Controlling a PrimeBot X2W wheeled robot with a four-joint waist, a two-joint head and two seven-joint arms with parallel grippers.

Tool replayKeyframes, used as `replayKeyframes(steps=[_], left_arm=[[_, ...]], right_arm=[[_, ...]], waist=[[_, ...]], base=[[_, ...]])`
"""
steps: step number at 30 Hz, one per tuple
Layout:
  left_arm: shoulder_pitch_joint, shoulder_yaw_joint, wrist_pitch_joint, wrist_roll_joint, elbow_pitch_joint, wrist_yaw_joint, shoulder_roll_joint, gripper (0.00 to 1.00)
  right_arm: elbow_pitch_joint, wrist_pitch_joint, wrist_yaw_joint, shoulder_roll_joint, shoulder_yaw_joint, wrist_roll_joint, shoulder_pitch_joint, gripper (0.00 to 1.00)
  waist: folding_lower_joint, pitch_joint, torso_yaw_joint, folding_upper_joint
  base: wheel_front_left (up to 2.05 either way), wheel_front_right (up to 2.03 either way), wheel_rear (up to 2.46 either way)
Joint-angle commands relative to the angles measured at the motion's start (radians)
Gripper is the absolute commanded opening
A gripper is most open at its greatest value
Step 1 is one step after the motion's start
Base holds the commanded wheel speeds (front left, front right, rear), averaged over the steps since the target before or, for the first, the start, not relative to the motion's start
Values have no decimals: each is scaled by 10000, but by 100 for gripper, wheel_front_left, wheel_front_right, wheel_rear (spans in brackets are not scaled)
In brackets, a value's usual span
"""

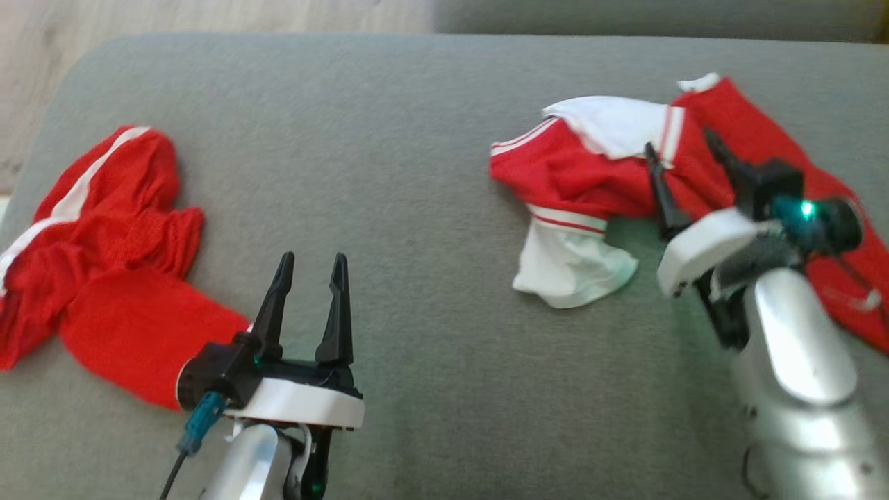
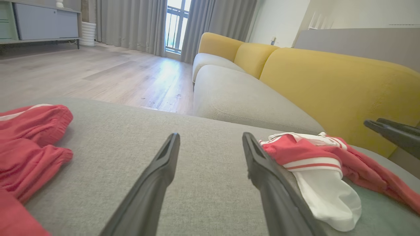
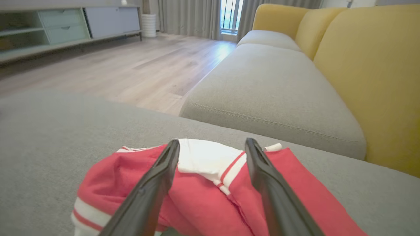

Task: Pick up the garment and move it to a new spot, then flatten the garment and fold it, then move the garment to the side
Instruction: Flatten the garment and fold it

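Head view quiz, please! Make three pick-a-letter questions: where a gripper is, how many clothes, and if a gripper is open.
1. The right gripper is: A at the red-and-white garment; B over the wooden floor; C behind the sofa.
2. Clothes on the grey cushion: A one; B two; C four.
3. The left gripper is: A open, empty; B shut on cloth; C holding a cup.
1 A, that cloth shows between its jaws. 2 B, a red garment lies left, the other right. 3 A, jaws apart, bare cushion between.

Red-and-white garment (image 1: 569, 173) at 2 o'clock was soft matt cloth — grey cushion (image 1: 417, 139) coarse-woven, matt; right forearm (image 1: 799, 347) glossy silver.
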Motion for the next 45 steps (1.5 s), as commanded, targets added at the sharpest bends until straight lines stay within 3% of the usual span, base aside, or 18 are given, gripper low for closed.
replayKeyframes(steps=[1,8,15,16,17,18,29,38,41,45], left_arm=[[-376,217,-93,-85,-272,26,22,100],[-553,-60,-93,-351,-276,139,22,100],[-585,-155,-93,-452,-249,203,22,100],[-598,-163,-93,-465,-252,210,22,100],[-613,-170,-93,-479,-255,219,22,100],[-632,-182,-93,-490,-259,234,22,100],[-729,-265,-93,-503,-267,298,22,100],[-590,-283,-93,-610,-242,352,22,100],[-403,-176,-94,-570,-201,368,22,100],[-228,3,-94,-538,-200,380,22,100]], right_arm=[[-29,127,75,-136,203,-114,-481,100],[2127,543,75,-842,538,-426,-1798,100],[3576,613,75,-1269,927,-338,-2440,100],[3745,617,75,-1294,859,-350,-2513,76],[3894,606,75,-1302,773,-361,-2585,11],[4015,564,75,-1315,721,-414,-2651,0],[4403,-671,75,-889,-652,-147,-3851,0],[3744,-2471,75,-875,-2794,-157,-6065,0],[3304,-2642,75,-602,-2751,-152,-6282,0],[3085,-2673,75,-332,-1742,48,-5964,0]], waist=[[-1,286,353,0],[-1,671,1134,0],[-1,829,1444,0],[-1,842,1460,0],[-1,855,1471,0],[-1,867,1476,0],[-1,881,1261,0],[-1,473,1289,0],[-1,202,1247,0],[-1,-6,1142,0]], base=[[0,0,0],[0,0,0],[0,0,0],[0,0,0],[0,0,0],[0,0,0],[0,0,0],[0,0,0],[0,0,0],[0,0,0]])
